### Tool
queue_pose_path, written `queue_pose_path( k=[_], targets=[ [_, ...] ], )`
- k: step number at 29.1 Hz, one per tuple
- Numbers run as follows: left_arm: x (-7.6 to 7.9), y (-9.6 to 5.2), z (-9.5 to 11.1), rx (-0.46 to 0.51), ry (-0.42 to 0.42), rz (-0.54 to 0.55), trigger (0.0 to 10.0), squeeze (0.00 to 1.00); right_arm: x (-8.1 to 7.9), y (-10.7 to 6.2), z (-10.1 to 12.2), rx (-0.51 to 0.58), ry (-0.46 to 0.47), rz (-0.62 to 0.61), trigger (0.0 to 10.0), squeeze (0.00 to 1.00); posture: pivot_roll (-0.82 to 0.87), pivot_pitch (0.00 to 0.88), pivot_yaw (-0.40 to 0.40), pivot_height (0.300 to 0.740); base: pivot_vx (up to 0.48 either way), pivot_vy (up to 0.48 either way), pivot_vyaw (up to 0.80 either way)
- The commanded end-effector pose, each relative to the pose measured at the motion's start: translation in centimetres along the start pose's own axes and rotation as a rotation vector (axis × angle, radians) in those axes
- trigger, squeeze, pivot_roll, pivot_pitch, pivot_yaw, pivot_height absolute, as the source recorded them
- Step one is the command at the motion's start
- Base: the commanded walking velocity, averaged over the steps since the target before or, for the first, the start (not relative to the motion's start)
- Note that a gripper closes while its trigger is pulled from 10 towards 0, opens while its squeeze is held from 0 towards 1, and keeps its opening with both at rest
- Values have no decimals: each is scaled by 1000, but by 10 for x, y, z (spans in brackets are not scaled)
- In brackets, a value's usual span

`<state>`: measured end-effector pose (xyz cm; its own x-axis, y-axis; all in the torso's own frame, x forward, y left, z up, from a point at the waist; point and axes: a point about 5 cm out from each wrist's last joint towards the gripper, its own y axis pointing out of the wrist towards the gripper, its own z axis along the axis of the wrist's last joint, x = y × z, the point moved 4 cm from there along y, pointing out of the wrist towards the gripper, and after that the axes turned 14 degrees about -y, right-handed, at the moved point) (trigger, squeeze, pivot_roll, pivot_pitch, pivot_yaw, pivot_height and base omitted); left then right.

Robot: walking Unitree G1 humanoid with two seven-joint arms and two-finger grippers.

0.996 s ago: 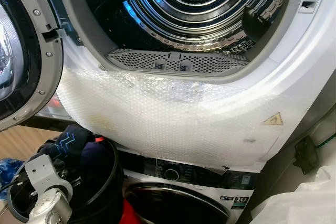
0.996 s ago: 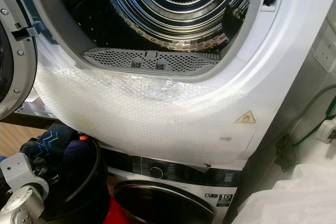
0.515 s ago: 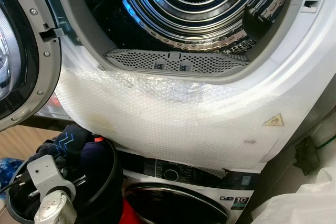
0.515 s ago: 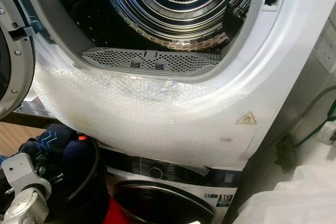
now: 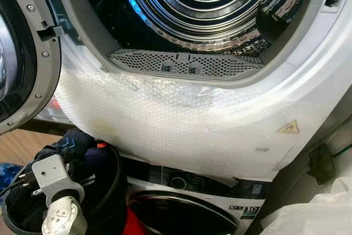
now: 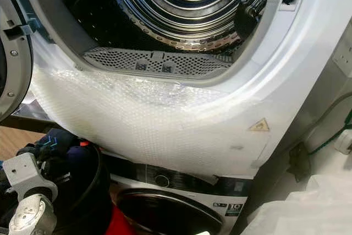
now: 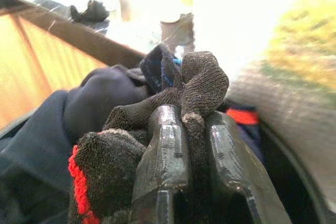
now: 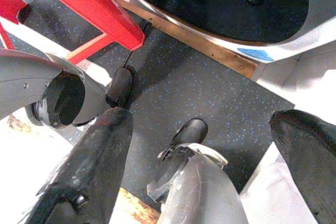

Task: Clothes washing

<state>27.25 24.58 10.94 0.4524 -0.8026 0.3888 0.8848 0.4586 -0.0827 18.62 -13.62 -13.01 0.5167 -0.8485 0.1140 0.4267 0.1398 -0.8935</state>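
Looking down, you have the dryer's open drum ahead, its door swung to your left and bubble wrap taped across the front below the lint filter. Your left claw sits in the black laundry basket at lower left, fingers pinched tight on a brown knitted sock among dark clothes. Your right claw hangs with its fingers spread wide above the dark speckled floor, near a red frame. A washing machine sits beneath the dryer.
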Motion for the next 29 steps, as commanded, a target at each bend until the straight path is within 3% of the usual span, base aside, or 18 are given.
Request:
queue_pose_path(
  k=[1,3,9,11,12,14,17,20,22,23,24,28,29],
  targets=[
    [13,-8,4,20,25,-103,0,0,-4,0,-1,-1,6,13,10000,0,221,0,51,740,0,0,0],
    [19,-14,6,41,66,-163,0,0,-3,0,0,4,16,10,10000,0,225,0,49,740,0,0,0],
    [27,-21,12,84,86,-222,0,0,-3,0,0,5,15,10,10000,0,232,0,47,740,0,0,0],
    [36,-24,15,108,129,-280,0,0,-3,0,0,4,15,10,10000,0,232,0,47,740,0,0,0],
    [51,-29,17,136,178,-364,0,0,-3,0,0,4,15,10,10000,0,232,0,47,740,0,0,0],
    [51,-29,17,136,178,-364,0,0,-3,0,0,4,15,10,10000,0,232,0,47,740,0,0,0],
    [86,-42,14,153,223,-562,0,0,-3,0,-2,2,18,9,10000,0,238,0,42,740,0,0,0],
    [91,-43,13,148,216,-590,0,0,-3,0,-3,0,18,10,10000,0,233,0,46,740,0,0,0],
    [106,-47,10,78,146,-699,0,0,-3,0,-3,0,24,8,10000,0,226,0,54,740,0,0,0],
    [118,-54,5,-29,71,-811,0,0,-4,0,-3,2,30,6,10000,0,225,0,54,740,0,0,0],
    [121,-57,0,-88,57,-861,0,0,-4,0,-3,2,33,6,10000,0,225,0,57,740,0,0,0],
    [132,-70,-13,-223,92,-1052,0,0,-5,0,-4,-1,37,9,10000,0,226,0,60,740,0,0,0],
    [143,-72,-7,-232,89,-1135,0,0,-6,0,-5,-2,38,10,10000,0,224,0,61,740,0,0,0]
  ],
)
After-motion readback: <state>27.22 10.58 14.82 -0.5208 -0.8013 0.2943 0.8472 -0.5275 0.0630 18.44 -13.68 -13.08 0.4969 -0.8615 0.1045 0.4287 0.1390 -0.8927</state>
